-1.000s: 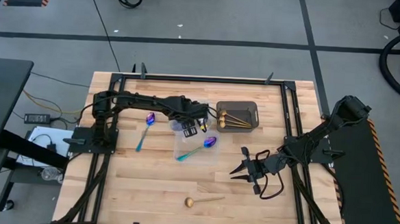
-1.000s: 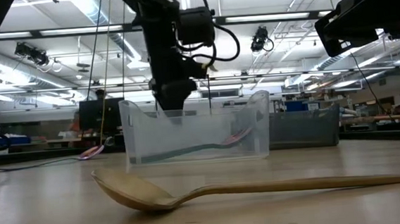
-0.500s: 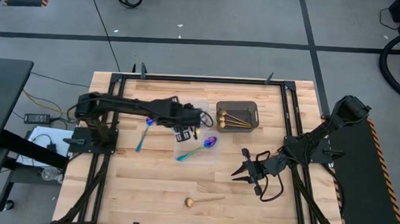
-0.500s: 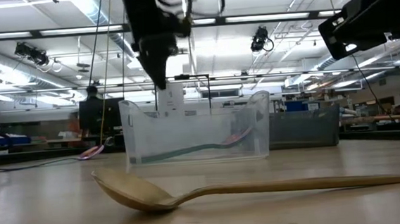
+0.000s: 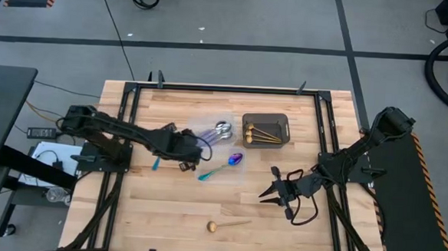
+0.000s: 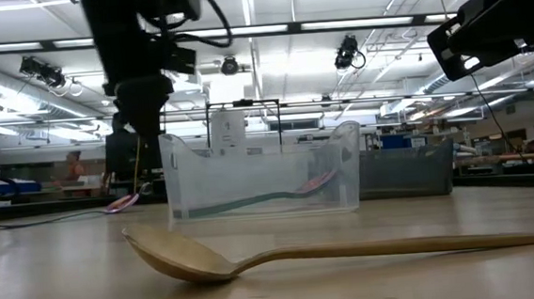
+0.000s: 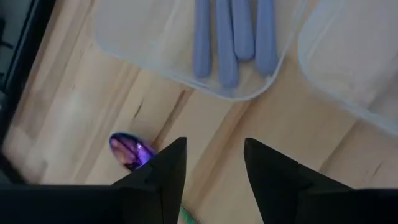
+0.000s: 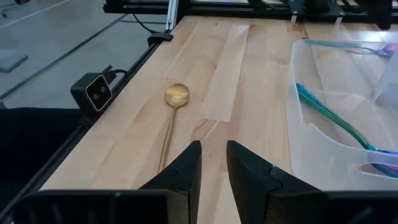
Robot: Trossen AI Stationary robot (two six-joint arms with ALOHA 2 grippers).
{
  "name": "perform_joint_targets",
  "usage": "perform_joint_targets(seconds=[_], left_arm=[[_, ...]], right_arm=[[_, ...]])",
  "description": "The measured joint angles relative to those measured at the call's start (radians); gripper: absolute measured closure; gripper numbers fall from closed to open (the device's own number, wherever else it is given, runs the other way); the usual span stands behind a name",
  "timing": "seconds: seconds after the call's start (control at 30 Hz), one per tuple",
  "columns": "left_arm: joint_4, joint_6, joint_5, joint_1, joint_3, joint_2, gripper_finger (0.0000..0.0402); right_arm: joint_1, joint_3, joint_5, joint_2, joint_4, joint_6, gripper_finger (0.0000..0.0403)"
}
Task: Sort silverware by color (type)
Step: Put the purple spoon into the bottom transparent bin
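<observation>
My left gripper (image 5: 185, 163) hangs open over the table's left middle, well above a loose purple spoon (image 7: 130, 149) whose teal handle (image 5: 155, 165) lies flat on the wood. Nothing is between its fingers (image 7: 268, 169). Silver spoons with pale blue handles (image 7: 230, 37) lie in a clear tub (image 5: 208, 129). Another purple spoon (image 5: 234, 159) rests in a second clear tub (image 6: 260, 183). Gold spoons lie in the dark tub (image 5: 278, 121). One gold spoon (image 5: 222, 226) lies flat near the front edge. My right gripper (image 5: 269, 186) waits open at the right, above the table.
The two clear tubs and the dark tub stand side by side across the table's middle and far part. Black frame rails (image 5: 121, 174) run along the table's sides. Bare wood lies between the front gold spoon (image 8: 177, 94) and the tubs.
My left gripper has drawn back from over the clear tubs toward the table's left and near edge, rolling a little, still open. It now hangs over the loose purple spoon. The silver spoons in their tub have come into view. My right arm has kept still.
</observation>
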Motion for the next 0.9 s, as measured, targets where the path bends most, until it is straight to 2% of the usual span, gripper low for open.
perform_joint_targets(seconds=[0.2,0.37,0.83,0.9], left_arm=[[0.169,-0.112,-0.031,-0.029,-0.204,-0.138,0.0233],[0.209,-0.232,-0.032,-0.006,-0.342,-0.202,0.0233],[0.285,-0.437,-0.032,0.075,-0.530,-0.215,0.0258],[0.342,-0.454,-0.031,0.088,-0.559,-0.215,0.0258]], right_arm=[[0.000,0.000,0.002,0.000,0.004,-0.016,0.0316],[-0.004,0.000,0.002,0.000,0.009,-0.032,0.0316],[-0.013,0.000,-0.001,0.000,0.016,-0.054,0.0316],[-0.013,0.000,-0.001,0.000,0.014,-0.054,0.0316]])
